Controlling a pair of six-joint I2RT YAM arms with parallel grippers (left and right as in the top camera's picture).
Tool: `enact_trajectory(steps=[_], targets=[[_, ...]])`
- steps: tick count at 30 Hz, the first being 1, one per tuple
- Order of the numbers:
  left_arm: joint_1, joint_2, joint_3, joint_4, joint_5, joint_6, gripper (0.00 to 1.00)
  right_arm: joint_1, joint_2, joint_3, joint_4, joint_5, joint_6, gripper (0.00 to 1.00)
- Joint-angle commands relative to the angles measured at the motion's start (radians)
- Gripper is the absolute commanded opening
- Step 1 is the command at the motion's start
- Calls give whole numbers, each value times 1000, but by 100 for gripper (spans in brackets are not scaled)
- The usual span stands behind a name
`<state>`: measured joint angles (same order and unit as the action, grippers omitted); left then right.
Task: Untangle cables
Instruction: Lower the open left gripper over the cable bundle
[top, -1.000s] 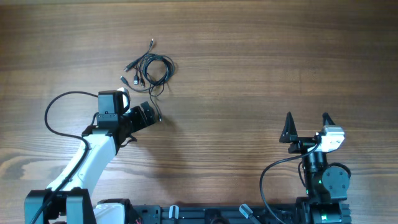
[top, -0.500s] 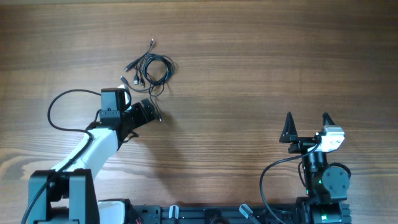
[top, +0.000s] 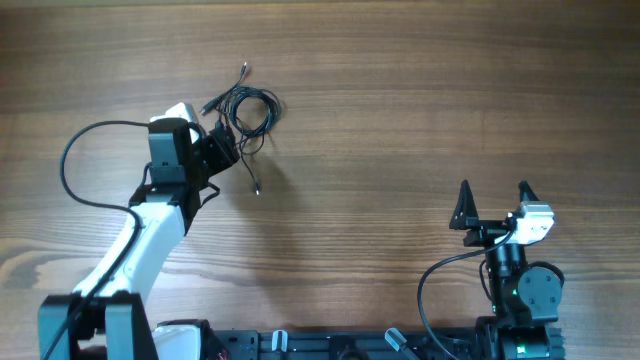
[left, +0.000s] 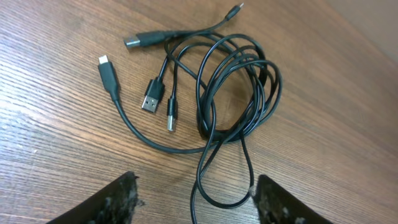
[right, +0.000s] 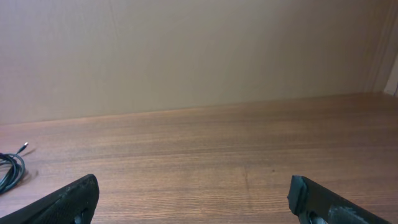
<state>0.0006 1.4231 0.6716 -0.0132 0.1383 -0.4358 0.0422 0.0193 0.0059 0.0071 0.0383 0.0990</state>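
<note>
The cables (top: 243, 110) are thin black cords with small plug ends, tangled in a loose coil on the wooden table at the upper left. In the left wrist view the cables (left: 230, 99) fill the frame, with several plugs fanned out at the left. My left gripper (top: 226, 146) is open, just below and left of the coil; a cord loop lies between its fingertips (left: 194, 196), not gripped. My right gripper (top: 494, 200) is open and empty at the lower right, far from the cables. The cables' edge shows far left in the right wrist view (right: 11, 171).
One cord's tail (top: 254, 178) trails down from the coil to a plug end right of my left gripper. The left arm's thicker black wire (top: 85, 165) arcs at the far left.
My left gripper has moved up and slightly left toward the coil, its fingers now at the coil's lower edge. The right arm has not moved.
</note>
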Motion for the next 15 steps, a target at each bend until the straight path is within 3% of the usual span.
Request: enact_trajectory(steps=[1, 4, 5, 7, 8, 9, 14, 15], targets=[[-10, 98, 2, 17, -9, -26, 64, -6, -9, -1, 5, 12, -18, 100], [-48, 204, 2, 125, -9, -25, 65, -6, -9, -1, 5, 12, -18, 100], [-61, 224, 2, 166, -9, -25, 70, -6, -9, -1, 5, 12, -18, 100], [-83, 248, 2, 205, -10, -26, 68, -6, -9, -1, 5, 12, -18, 100], [-93, 259, 2, 204, -10, -25, 50, -6, -9, -1, 5, 12, -18, 100], [-106, 270, 2, 180, -14, -26, 4, -6, -9, -1, 5, 12, -18, 99], [-117, 280, 2, 85, -34, -26, 5, -6, -9, -1, 5, 12, -18, 100], [-117, 277, 2, 65, -25, -26, 12, -6, -9, -1, 5, 12, -19, 100]])
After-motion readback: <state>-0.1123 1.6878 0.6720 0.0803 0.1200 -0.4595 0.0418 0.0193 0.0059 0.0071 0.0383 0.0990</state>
